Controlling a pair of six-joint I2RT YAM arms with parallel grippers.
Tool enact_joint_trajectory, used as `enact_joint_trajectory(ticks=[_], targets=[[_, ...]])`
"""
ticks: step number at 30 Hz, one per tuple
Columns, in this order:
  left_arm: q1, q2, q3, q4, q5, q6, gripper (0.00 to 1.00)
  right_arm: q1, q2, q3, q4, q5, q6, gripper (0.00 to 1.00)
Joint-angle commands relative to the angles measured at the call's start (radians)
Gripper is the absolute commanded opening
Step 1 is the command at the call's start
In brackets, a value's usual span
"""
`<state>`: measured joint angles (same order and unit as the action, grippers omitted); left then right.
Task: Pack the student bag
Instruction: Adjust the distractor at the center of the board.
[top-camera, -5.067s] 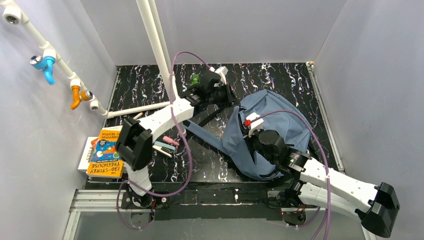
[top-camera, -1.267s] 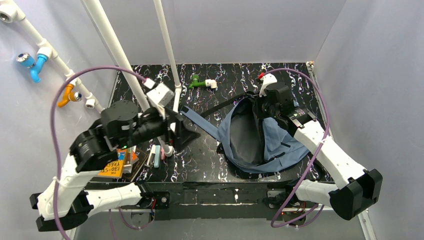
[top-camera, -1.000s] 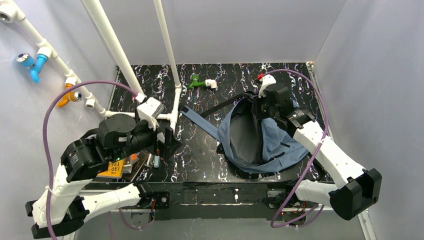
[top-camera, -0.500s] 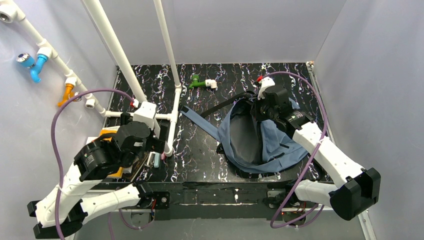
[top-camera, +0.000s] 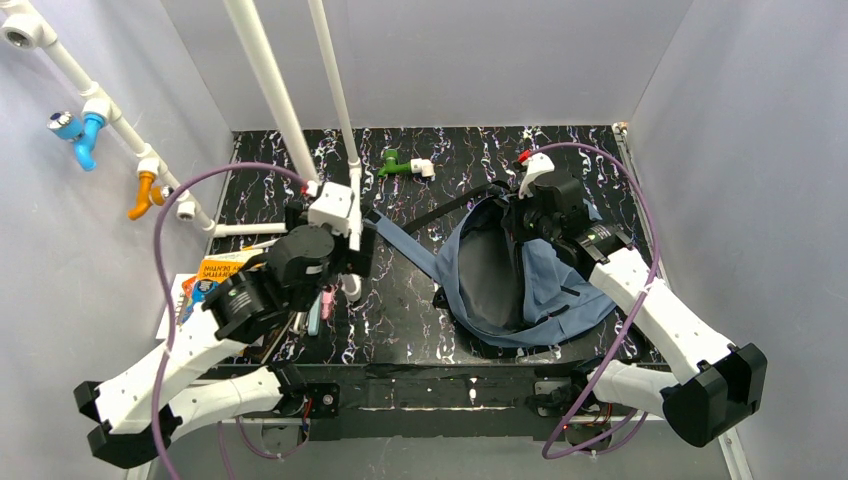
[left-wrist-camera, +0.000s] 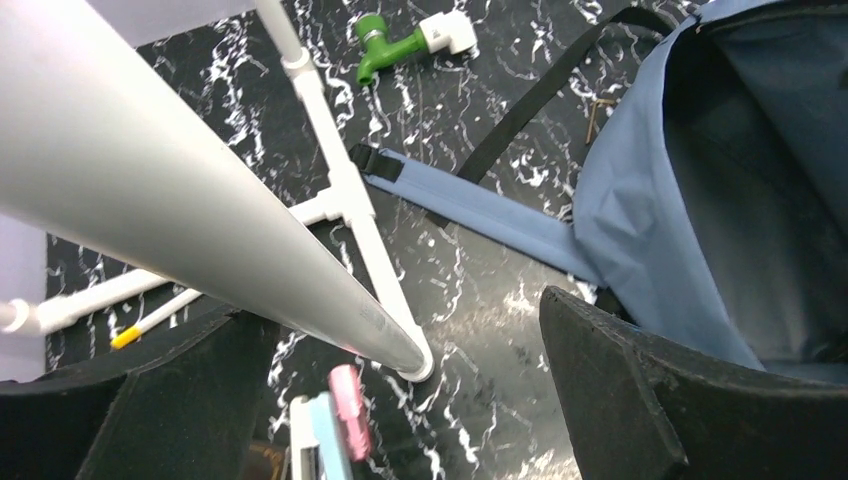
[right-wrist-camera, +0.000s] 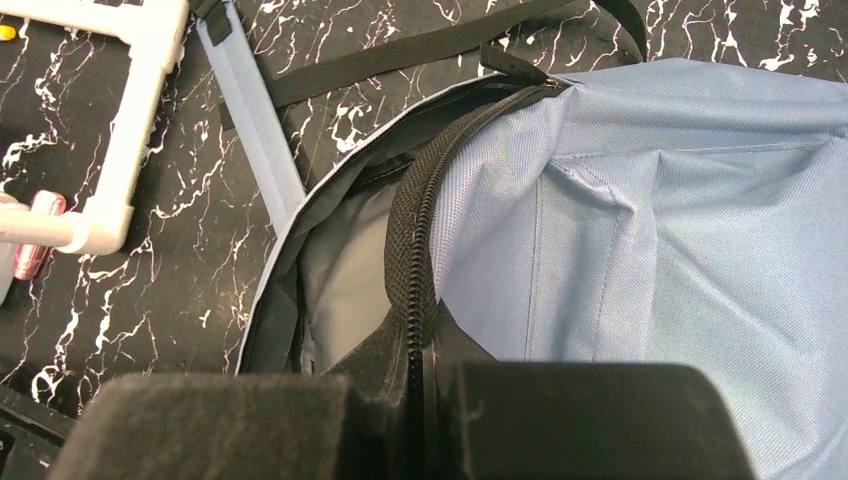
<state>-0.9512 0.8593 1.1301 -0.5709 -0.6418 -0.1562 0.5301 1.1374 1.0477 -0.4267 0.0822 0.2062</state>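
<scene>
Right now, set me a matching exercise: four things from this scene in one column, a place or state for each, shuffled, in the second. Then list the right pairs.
Column one
1. student bag
2. green tap fitting
3. left hand
4. right hand

Column two
A. shut on a zip edge
B. lying near the far edge of the table
C. open wide
D. unzipped, dark inside showing

Pairs: 1-D, 2-B, 3-C, 4-A
</scene>
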Motion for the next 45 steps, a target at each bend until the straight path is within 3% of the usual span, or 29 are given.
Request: enact_joint_trajectory(ticks=[1, 10, 16, 31, 40, 45], targets=[[-0.001, 0.072, -0.019, 0.218, 0.050, 0.034, 0.99, -0.001, -0.037, 0.006, 0.039, -0.016, 0.010, 0.01], [0.171, 0.224, -0.038, 0.393, 0.205, 0.002, 0.99, -0.001, -0.045, 0.008, 0.027, -0.009, 0.005, 0.01], [0.284, 0.357, 0.041, 0.413, 0.306, -0.001, 0.99, -0.001, -0.048, 0.006, 0.020, -0.011, 0.006, 0.01], [0.339, 0.572, 0.199, 0.418, 0.384, 0.022, 0.99, -0.001, -0.036, 0.010, 0.020, -0.013, 0.001, 0.01], [0.342, 0.432, 0.227, 0.225, 0.601, -0.118, 0.99, -0.001, -0.035, -0.003, 0.023, -0.012, -0.002, 0.01], [0.342, 0.315, 0.211, 0.141, 0.739, -0.122, 0.99, -0.001, -0.019, -0.012, 0.038, -0.026, -0.003, 0.01]])
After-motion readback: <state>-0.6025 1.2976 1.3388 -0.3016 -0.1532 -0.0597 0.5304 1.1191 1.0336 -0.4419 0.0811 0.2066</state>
